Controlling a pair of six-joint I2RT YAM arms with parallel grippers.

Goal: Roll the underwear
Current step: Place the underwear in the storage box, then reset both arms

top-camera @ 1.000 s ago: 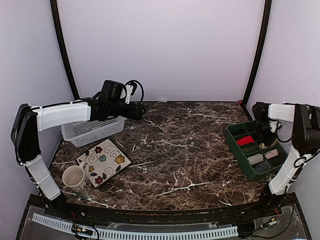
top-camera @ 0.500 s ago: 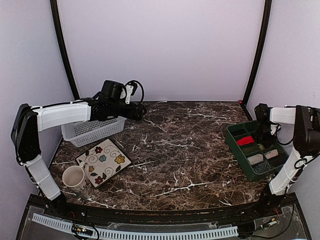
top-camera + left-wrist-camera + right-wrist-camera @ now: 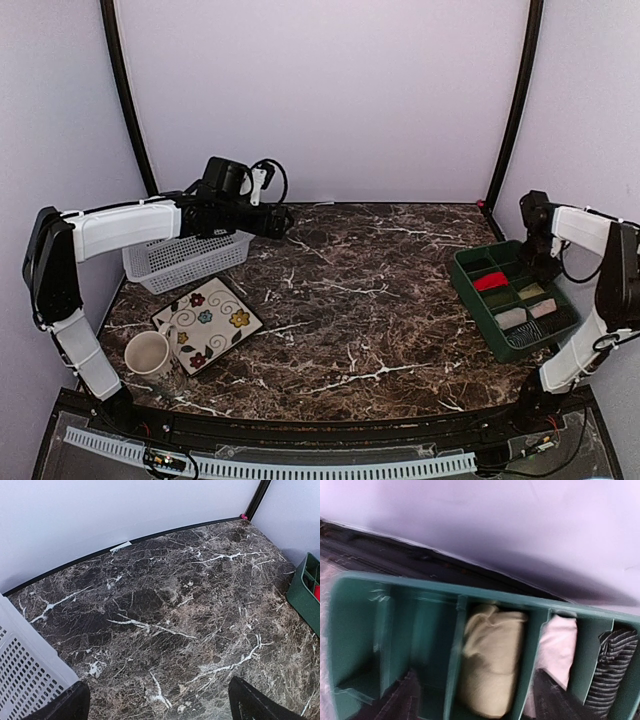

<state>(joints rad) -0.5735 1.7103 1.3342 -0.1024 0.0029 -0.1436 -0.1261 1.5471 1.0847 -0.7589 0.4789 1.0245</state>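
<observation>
Left tool (image 3: 160, 707) hangs wide open above the worktop (image 3: 165, 605), beside a white basket (image 3: 25, 670). Right tool (image 3: 475, 700), open and empty, hovers over a green tray (image 3: 420, 587) holding rolled khaki underwear (image 3: 492, 660) and pink underwear (image 3: 557, 645) in adjoining compartments.

Soft even light, faint shadows; right wrist view motion-blurred, underwear (image 3: 492, 665) smeared.
</observation>
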